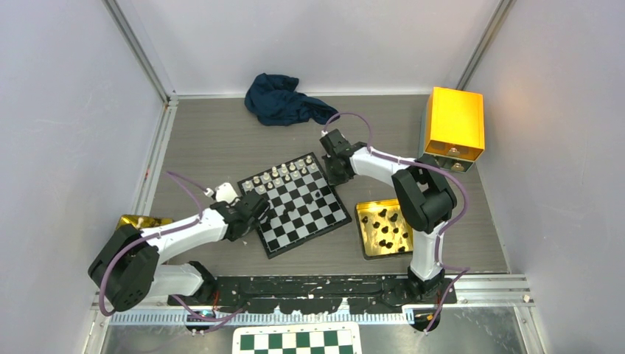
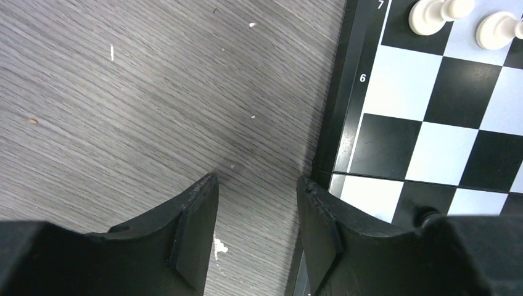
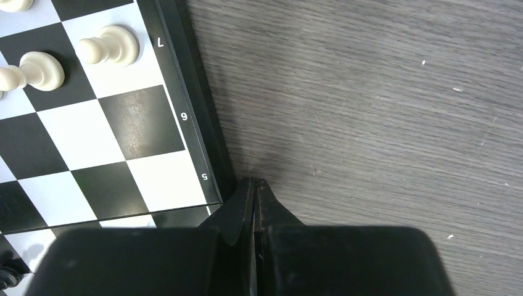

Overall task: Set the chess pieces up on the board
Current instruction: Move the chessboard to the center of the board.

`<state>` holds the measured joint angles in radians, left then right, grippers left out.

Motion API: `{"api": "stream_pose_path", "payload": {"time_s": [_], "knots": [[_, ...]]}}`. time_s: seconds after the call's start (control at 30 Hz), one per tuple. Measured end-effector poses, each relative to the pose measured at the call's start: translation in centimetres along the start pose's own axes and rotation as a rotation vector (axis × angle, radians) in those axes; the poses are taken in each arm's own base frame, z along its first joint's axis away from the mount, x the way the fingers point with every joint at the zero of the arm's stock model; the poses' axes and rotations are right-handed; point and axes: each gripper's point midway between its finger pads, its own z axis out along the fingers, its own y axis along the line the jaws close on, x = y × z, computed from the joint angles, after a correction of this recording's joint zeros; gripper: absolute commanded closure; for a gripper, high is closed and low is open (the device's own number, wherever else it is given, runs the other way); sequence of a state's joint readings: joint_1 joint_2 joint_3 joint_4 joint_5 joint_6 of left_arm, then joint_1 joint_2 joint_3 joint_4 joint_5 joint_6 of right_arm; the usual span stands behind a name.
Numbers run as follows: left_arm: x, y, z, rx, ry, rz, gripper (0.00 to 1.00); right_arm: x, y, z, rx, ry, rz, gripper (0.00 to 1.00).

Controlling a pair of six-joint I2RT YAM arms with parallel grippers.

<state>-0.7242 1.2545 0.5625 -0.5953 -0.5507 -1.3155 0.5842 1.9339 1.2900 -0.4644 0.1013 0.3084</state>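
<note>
Top external: the board (image 1: 298, 203) sits mid-tabletop, white pieces (image 1: 284, 173) along its far edge, black pieces (image 1: 387, 228) in the gold tray (image 1: 361, 232) beside it. Left jaws narrowly parted, empty; right jaws pinched shut, empty. Best now, I'd say: right jaws open over one black piece, gripping it upright.

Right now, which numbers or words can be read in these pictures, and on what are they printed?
"7" and "6": white, on the board, along its black border, left wrist view.
"7", "6", "5": the same border, opposite edge, right wrist view.
Mark below the left view's "6": lost in glare.
Top view: nothing readable.
</note>
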Motion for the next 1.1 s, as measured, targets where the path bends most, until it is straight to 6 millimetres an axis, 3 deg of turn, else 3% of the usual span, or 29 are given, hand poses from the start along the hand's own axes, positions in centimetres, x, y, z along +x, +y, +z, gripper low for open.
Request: {"api": "stream_pose_path", "payload": {"time_s": [0.33, 0.63, 1.1], "knots": [[-0.4, -0.8, 0.7, -0.035, -0.007, 0.087, 0.48, -0.4, -0.4, 0.0, 0.032, -0.013, -0.003, 0.99], [-1.2, -2.5, 1.2, -0.039, -0.009, 0.107, 0.48, -2.7, -1.0, 0.2, 0.082, -0.052, -0.013, 1.00], [-2.8, -3.1, 2.5, -0.067, 0.004, 0.042, 0.46, -4.3, -1.2, 1.3, 0.103, -0.065, -0.018, 1.00]]}}
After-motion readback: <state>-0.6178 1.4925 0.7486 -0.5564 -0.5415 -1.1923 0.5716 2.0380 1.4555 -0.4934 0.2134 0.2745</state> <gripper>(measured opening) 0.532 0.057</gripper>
